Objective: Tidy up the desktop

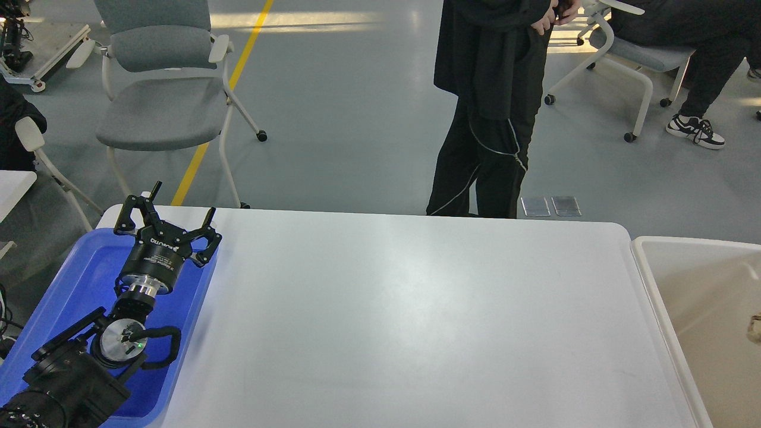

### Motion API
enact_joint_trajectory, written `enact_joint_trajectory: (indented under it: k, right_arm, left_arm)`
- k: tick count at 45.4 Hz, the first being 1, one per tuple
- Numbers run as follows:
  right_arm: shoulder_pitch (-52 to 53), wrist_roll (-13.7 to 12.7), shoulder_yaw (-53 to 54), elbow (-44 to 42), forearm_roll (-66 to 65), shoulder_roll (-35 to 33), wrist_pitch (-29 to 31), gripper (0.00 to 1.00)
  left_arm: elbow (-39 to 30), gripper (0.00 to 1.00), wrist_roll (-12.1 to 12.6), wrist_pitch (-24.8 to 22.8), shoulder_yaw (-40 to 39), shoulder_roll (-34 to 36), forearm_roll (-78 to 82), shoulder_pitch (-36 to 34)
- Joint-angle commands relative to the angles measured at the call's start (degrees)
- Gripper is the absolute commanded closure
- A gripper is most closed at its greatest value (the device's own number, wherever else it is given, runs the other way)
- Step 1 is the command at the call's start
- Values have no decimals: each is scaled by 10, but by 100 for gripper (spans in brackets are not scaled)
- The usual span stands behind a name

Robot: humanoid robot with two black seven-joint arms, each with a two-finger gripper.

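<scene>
The desktop (pixel 416 321) is a large white tabletop with rounded corners and fills the middle of the head view; nothing lies on its white surface. My left gripper (pixel 181 202) hangs over the far end of a blue tray (pixel 71 279) at the table's left edge. Its two fingers are spread apart and hold nothing. My right gripper is out of view.
A cream open bin (pixel 701 297) stands against the table's right edge, with a small tan object (pixel 755 328) at its right side. A person in black (pixel 487 107) stands just beyond the far edge. Grey chairs (pixel 160 89) stand behind on the left.
</scene>
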Motion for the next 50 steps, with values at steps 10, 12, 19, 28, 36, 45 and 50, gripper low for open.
enact_joint_trajectory:
  k: [10,12,19,28,36,45,50]
  right_arm:
    - [0,-10,-2,-12,-3,9,0,0]
    - [3,-10,-2,-12,-3,10,1,0]
    - [7,-7,-13,-13,-4,10,0,0]
    - [67,-7,-21,-31,-46,14,2,0]
    - [89,-5,-8,-37,-61,35,17,0]
    - [95,2,116,-40,-54,11,151,0]
    - [94,2,188,-37,-54,0,221,0]
  left_arm:
    - [0,0,0,0,0,0,0,1]
    - [0,0,0,0,0,0,0,0]
    - [0,0,0,0,0,0,0,0]
    - [0,0,0,0,0,0,0,1]
    - [0,0,0,0,0,0,0,1]
    - [0,0,0,0,0,0,0,0]
    - [0,0,0,0,0,0,0,0]
